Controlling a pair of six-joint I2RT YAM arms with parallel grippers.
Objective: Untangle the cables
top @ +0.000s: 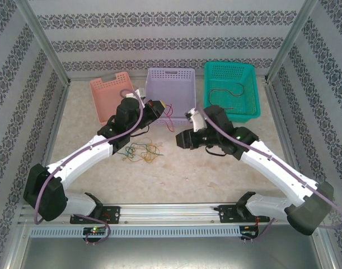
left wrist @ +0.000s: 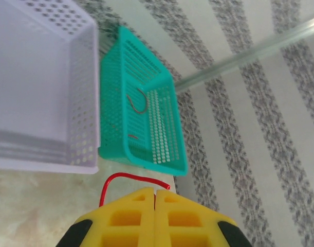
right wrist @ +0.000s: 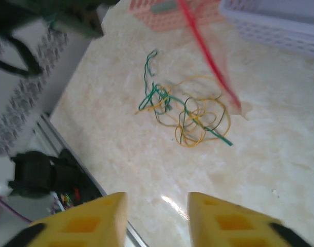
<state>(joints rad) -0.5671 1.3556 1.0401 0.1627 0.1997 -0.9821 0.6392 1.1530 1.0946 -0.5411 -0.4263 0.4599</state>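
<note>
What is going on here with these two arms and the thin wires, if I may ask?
The two arms are untangling cables. The left pincer is shut on a red cable, held near the lilac basket. The right pincer is open and empty above the table, facing the tangle of green, yellow and dark wires. One dark cable already lies in the teal basket.

The red cable (left wrist: 127,177) slips behind the left claw (left wrist: 154,194) — its lower run hidden. From the right wrist it is a blurred streak, cut off at the top edge. Overhead, the cable tangle (top: 141,151) is too small to sort strand from strand.
</note>
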